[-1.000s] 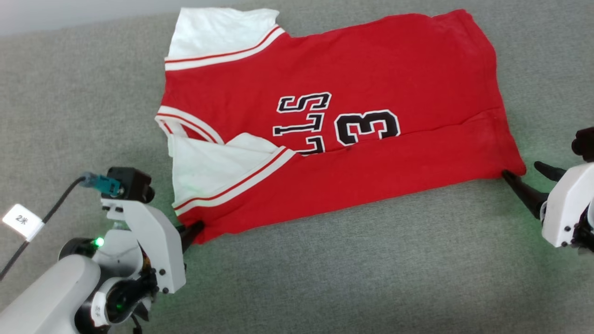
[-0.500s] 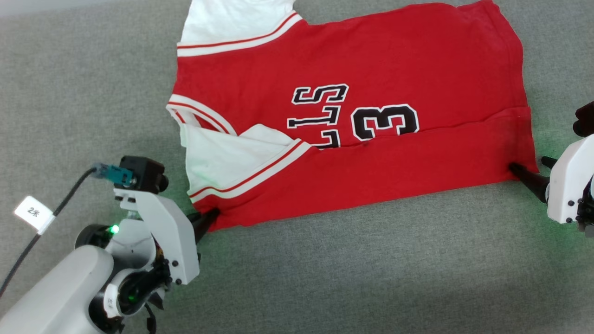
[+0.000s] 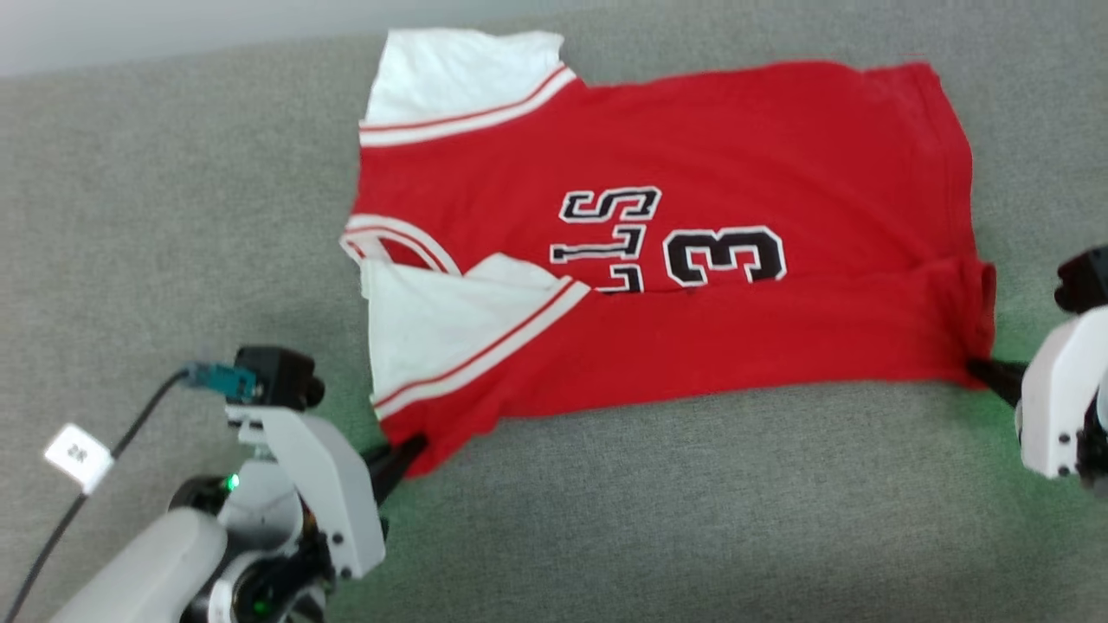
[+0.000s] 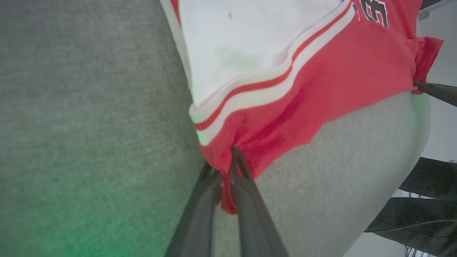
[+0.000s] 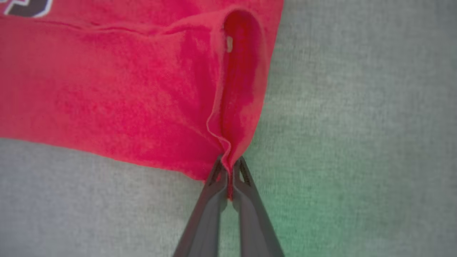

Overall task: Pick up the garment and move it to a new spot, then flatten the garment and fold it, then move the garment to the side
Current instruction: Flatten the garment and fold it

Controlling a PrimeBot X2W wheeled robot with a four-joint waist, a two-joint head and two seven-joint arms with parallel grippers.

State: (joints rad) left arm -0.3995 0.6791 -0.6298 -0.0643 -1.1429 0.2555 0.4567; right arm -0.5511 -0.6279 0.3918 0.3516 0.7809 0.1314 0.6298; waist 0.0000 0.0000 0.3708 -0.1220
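Observation:
The garment, a red jersey with white sleeves and black-white lettering, lies spread on the grey cloth surface with its near long edge folded over the front. My left gripper is shut on the near left corner below the white sleeve; the left wrist view shows red cloth pinched between the fingers. At the near right corner my right gripper is shut on the hem, and the right wrist view shows the red hem bunched into the closed tips.
A grey cushioned surface runs under everything, with open room in front of the garment. A pale wall strip borders the far edge. A black cable with a white tag hangs at my left arm.
The right gripper went from open beside the hem corner to shut on it. The near edge has bunched slightly at both corners. The head camera has shifted.

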